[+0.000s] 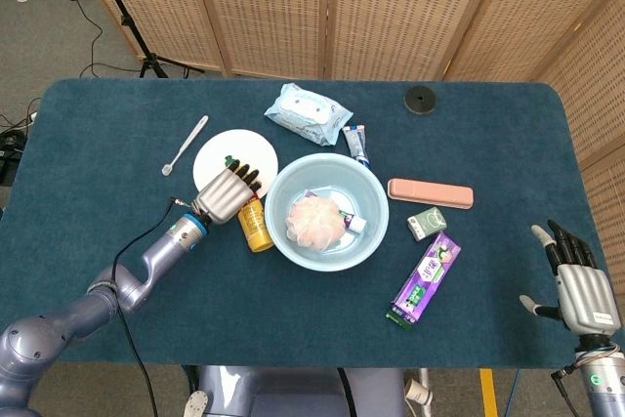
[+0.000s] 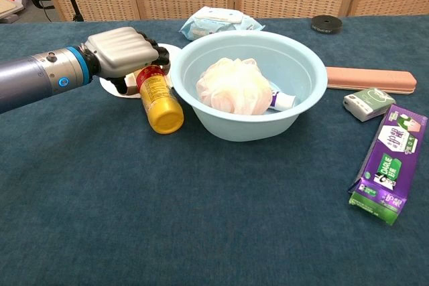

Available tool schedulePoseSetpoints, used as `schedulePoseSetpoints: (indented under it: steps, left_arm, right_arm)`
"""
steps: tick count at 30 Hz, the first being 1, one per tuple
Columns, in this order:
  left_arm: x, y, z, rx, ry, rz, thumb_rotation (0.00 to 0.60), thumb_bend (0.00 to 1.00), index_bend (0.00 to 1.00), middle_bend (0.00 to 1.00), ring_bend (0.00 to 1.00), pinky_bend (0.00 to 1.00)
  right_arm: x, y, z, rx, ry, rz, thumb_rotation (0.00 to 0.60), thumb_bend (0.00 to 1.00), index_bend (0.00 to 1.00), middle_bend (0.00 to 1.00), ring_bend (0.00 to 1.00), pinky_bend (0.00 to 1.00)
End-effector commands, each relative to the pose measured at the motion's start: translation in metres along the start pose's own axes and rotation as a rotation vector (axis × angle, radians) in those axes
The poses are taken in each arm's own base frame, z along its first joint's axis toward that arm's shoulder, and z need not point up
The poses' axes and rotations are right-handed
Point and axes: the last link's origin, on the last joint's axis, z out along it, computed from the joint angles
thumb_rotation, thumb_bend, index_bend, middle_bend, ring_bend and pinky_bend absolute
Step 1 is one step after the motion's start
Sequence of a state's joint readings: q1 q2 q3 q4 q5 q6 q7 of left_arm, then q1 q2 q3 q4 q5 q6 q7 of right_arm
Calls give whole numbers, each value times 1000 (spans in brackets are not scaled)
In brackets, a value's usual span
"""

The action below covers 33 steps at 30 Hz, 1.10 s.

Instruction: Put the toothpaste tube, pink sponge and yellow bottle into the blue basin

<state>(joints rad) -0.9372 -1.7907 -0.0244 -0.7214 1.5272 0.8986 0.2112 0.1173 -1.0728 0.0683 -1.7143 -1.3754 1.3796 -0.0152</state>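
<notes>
The yellow bottle (image 1: 256,227) (image 2: 159,100) lies on its side on the blue cloth, just left of the light blue basin (image 1: 374,204) (image 2: 236,130). My left hand (image 1: 227,194) (image 2: 123,53) curls its fingers over the bottle's red-labelled top end, thumb below it. Inside the basin sit the pale pink sponge (image 1: 313,223) (image 2: 233,85) and a toothpaste tube (image 1: 349,219) (image 2: 281,101) beside it. At the table's near right corner my right hand (image 1: 581,286) stays open and holds nothing.
A white plate (image 1: 234,148) and a toothbrush (image 1: 186,144) lie behind my left hand. A wipes pack (image 1: 308,114) and a small tube (image 1: 356,144) are behind the basin. To its right lie a pink case (image 1: 430,192), a small green box (image 1: 427,223) and a purple box (image 1: 428,278).
</notes>
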Motion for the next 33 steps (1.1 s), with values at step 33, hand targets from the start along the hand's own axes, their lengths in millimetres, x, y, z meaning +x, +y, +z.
schedulePoseSetpoints:
  steps: [33]
  left_arm:
    - [63,-97,-76,152,198,-34,600,403,855,455,512,421]
  right_arm:
    - [10,-16,-18,86,13,40,600,131,82,0,0,62]
